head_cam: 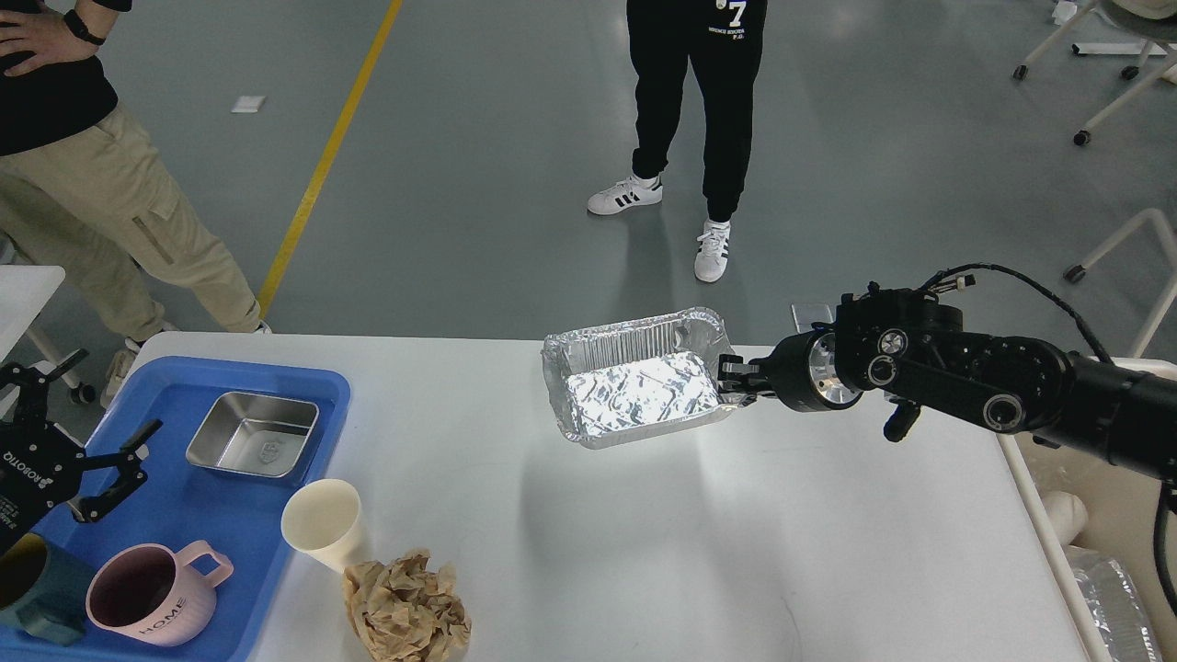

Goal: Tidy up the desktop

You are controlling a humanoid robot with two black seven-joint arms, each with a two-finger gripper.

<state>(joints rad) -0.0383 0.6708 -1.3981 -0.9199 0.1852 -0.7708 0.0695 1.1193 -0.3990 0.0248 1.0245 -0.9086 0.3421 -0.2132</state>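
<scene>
Rightward, the right hand pinches the rim of a foil tray held mid-frame, while the left hand gapes empty at lower left, above the smooth white tabletop filling the frame's lower half.

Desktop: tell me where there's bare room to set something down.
The desktop is bare between the crumpled paper and its right edge, below the foil tray. The near-left is crowded: paper cup, crumpled paper and blue tray.
</scene>
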